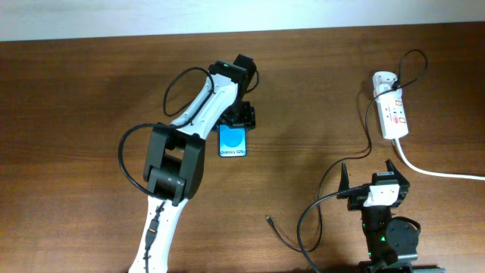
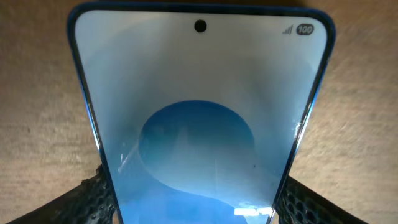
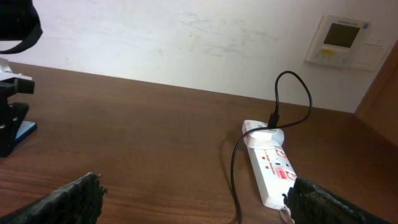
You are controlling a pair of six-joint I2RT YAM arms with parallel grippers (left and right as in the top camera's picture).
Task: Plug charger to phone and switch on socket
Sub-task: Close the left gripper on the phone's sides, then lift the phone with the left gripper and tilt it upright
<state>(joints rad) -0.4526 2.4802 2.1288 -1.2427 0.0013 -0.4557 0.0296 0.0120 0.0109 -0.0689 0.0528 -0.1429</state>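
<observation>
The phone (image 1: 233,142) lies flat on the table, blue screen up, white band at its near end. It fills the left wrist view (image 2: 199,112). My left gripper (image 1: 236,121) is open around the phone, one finger at each long edge (image 2: 193,202). The socket (image 1: 394,114) lies at the far right with a white adapter (image 1: 383,80) plugged in. The charger cable (image 1: 327,180) runs from the adapter to a loose plug tip (image 1: 268,220) on the table. My right gripper (image 1: 367,173) is open and empty near the front edge, facing the socket (image 3: 270,174) and the cable (image 3: 233,177).
The socket's thick white cord (image 1: 436,171) runs off the right edge. The left arm (image 1: 174,163) crosses the table from the front left. A wall control panel (image 3: 341,40) hangs behind the table. Bare wood lies between the phone and the plug tip.
</observation>
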